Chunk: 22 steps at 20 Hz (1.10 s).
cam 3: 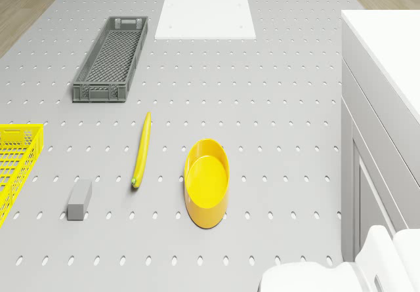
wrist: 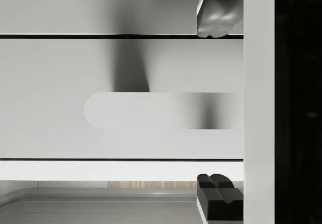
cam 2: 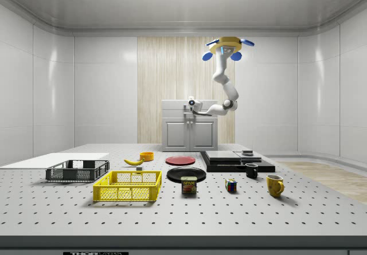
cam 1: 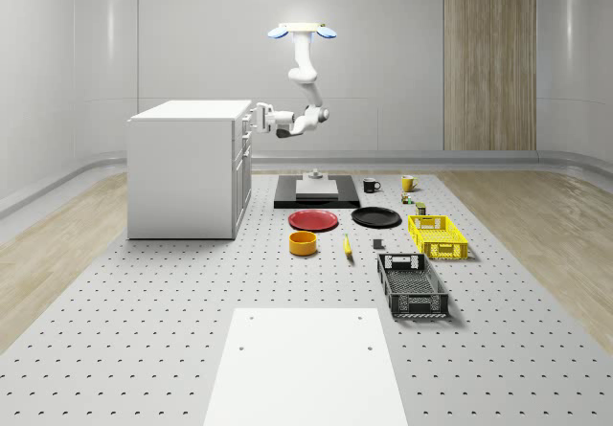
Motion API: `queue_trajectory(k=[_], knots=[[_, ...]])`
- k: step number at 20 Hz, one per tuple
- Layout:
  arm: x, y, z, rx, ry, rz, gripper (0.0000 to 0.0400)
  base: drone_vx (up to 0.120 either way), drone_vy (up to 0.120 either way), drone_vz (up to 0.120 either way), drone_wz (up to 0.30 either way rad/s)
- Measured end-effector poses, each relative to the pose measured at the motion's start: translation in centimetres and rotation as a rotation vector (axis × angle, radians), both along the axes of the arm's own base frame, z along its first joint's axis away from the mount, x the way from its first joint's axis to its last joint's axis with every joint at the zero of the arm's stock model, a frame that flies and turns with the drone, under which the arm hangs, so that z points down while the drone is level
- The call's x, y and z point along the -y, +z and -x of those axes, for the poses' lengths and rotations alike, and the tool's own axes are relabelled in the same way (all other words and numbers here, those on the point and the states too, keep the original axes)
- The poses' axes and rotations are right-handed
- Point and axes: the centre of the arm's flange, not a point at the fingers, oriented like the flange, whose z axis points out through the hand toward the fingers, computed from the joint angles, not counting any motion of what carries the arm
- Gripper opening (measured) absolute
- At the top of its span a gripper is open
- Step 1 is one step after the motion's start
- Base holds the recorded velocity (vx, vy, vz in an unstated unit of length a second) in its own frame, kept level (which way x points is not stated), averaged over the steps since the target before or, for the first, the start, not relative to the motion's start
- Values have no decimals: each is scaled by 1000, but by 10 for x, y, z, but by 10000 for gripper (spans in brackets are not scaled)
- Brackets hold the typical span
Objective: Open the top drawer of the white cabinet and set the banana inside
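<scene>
Banana [cam 3: 141, 149] beside yellow bowl [cam 3: 207, 183]; end effector [wrist: 217, 103] open around drawer handle [wrist: 161, 110].

From the drone view, my cabinet [cam 3: 387, 75] is cut by the frame's edge, and my own arm [cam 3: 341, 272] is cropped at the bottom. The yellow crate [cam 3: 16, 161] shows only 1 corner. In the wrist view, my 2 fingertips [wrist: 219, 20] are clipped by the frame. In the whole-scene view the small items near the mug [cam 1: 408, 183] are too small to tell.
</scene>
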Motion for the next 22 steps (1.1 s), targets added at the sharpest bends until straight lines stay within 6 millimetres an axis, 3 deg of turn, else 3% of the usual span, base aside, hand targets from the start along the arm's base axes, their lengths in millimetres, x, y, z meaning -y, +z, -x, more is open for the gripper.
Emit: queue_trajectory(k=[20,22], knots=[[-26,2,0,0,0,0,400,0,0,0,0],[-27,2,0,0,0,0,300,0,0,0,0]])
